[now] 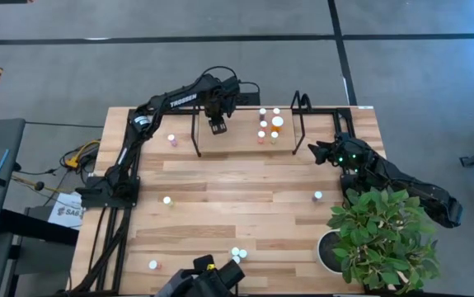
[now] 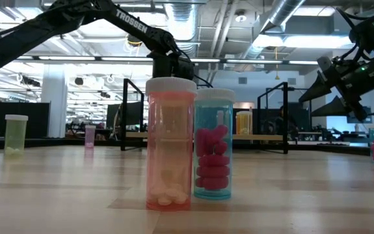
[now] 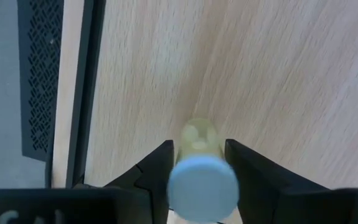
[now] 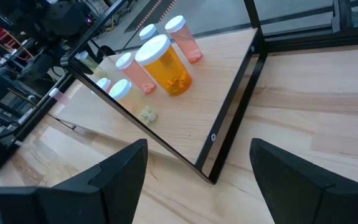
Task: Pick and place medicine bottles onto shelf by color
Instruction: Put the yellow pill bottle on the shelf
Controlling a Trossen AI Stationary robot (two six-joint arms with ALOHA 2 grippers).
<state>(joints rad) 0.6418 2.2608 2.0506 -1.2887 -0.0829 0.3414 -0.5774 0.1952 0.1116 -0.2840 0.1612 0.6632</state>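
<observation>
The left pincer [image 3: 197, 163] hangs over the shelf [image 1: 245, 144], its fingers closed around a yellowish bottle [image 3: 200, 140] just under the white cap [image 3: 202, 186]. The right pincer [image 4: 197, 171] waits wide and empty by the shelf's right end, near the orange bottle [image 4: 166, 67] grouped there with pink ones. These bottles look light, rigid and smooth (likely slippery plastic), so the body below the cap seems the safest hold. More bottles stand about the bench [image 1: 245, 206].
</observation>
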